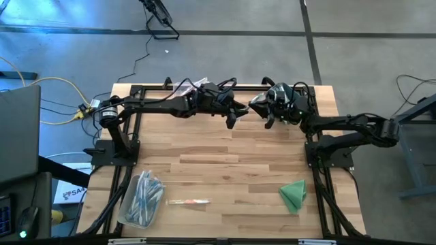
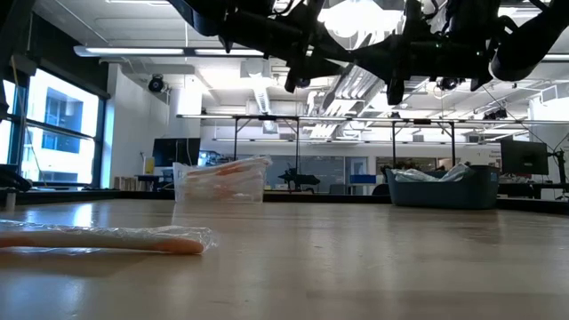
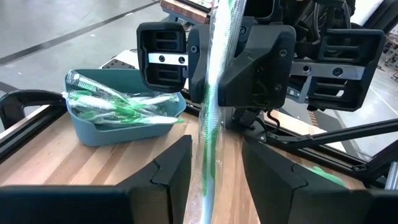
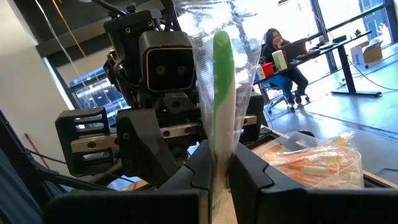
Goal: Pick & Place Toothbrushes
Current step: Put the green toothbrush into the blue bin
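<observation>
A: Left gripper?
B: Fingers spread, raised over the table's far edge; green toothbrush in clear wrap runs between them, apparently untouched.
A: Right gripper?
B: Facing it, clamped on that same toothbrush.
A: Others?
B: One wrapped toothbrush lies on the near table.

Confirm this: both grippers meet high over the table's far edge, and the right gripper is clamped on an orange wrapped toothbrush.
Wrong colour. The right gripper is shut on a green wrapped toothbrush, as the right wrist view shows. Both grippers do meet high over the far edge; the left gripper stands open around it.
</observation>
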Motion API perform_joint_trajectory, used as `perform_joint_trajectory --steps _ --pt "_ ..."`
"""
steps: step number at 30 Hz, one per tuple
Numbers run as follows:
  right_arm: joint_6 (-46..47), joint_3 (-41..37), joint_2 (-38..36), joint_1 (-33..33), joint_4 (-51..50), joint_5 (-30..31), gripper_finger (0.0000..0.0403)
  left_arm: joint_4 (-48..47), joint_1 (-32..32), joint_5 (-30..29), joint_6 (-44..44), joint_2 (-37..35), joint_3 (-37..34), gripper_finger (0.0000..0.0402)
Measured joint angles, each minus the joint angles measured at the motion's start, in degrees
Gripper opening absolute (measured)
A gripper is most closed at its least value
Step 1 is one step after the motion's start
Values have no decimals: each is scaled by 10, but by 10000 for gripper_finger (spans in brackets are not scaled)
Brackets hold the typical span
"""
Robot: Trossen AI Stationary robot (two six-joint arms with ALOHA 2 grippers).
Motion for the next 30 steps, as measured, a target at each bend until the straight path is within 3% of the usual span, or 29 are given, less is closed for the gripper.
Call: perform_joint_trajectory --steps 16,30 --pt "0 0 0 0 0 0 20 1 0 -1 -19 0 0 139" --pt "0 0 0 0 0 0 20 -11 0 -2 26 -3 0 139"
